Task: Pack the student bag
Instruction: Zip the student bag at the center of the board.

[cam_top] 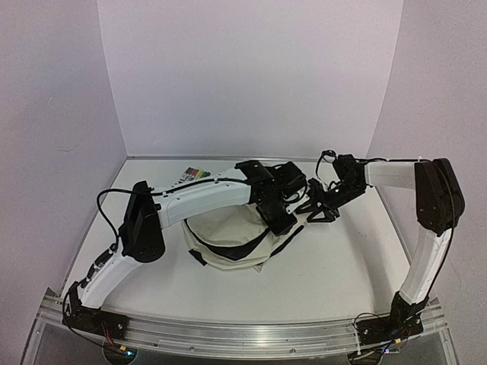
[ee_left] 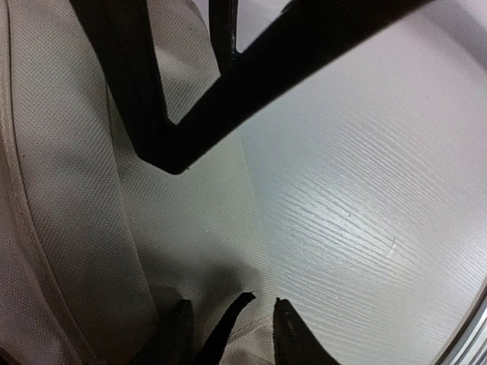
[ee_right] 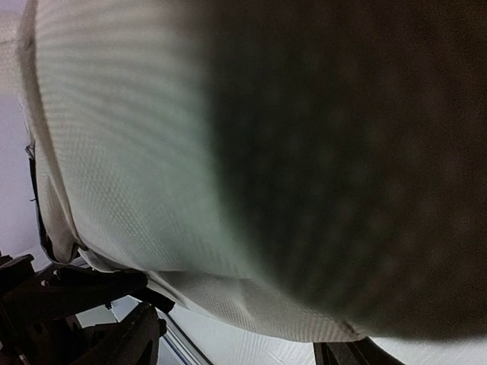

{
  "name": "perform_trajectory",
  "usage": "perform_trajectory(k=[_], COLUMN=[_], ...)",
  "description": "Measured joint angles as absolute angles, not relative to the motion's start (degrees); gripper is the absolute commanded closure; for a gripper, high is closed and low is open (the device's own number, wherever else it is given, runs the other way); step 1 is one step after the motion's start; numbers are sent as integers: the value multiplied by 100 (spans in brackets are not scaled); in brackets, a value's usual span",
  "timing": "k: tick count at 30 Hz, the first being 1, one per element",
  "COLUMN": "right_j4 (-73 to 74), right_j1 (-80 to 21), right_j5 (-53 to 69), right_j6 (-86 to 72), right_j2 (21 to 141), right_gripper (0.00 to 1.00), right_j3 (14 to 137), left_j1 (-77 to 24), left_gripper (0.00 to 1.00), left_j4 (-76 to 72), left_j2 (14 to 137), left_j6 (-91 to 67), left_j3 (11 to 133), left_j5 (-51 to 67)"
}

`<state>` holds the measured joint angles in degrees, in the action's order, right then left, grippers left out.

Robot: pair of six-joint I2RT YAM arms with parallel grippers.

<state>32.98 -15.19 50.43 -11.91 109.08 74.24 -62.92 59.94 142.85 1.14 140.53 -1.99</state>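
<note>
The student bag [cam_top: 228, 245], cream fabric with black straps, lies crumpled in the middle of the table. My left arm reaches across it, and my left gripper [cam_top: 278, 218] hangs at the bag's right edge. In the left wrist view the cream fabric [ee_left: 68, 190] fills the left side and the tip of a black strap [ee_left: 228, 323] stands between the parted fingers [ee_left: 293, 338] without being pinched. My right gripper [cam_top: 320, 207] sits just right of the bag. Its view is filled by the bag's fabric [ee_right: 152, 152] at close range, with the jaws wide apart below it.
A small many-coloured item [cam_top: 195, 173] lies at the back of the table, behind the left arm. Bare white table [ee_left: 365, 205] stretches right of the bag. White walls close in the back and sides. A metal rail [cam_top: 243, 334] runs along the near edge.
</note>
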Motion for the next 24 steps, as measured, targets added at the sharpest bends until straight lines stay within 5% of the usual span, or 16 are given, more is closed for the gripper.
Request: perform_trajectory(k=[8,19,24], right_j4=[3237,3205,3201], right_j1=[-1574,-1595,-1603], right_j5=[5031,4927,4884], right_j6=[-1212,-1212,-1214], right_j2=[10955,10988,11054], right_gripper=[36,40,41], right_j3=[7426,7427,7482], left_j1=[-6457,-6462,-6446], left_gripper=[55,92,100], left_j4=[5839,5694,5461], left_j2=[14285,14285,14232], left_j6=[471,613,463], left_j3=[13936,13891,13771], left_j5=[-917,-1466,-1647])
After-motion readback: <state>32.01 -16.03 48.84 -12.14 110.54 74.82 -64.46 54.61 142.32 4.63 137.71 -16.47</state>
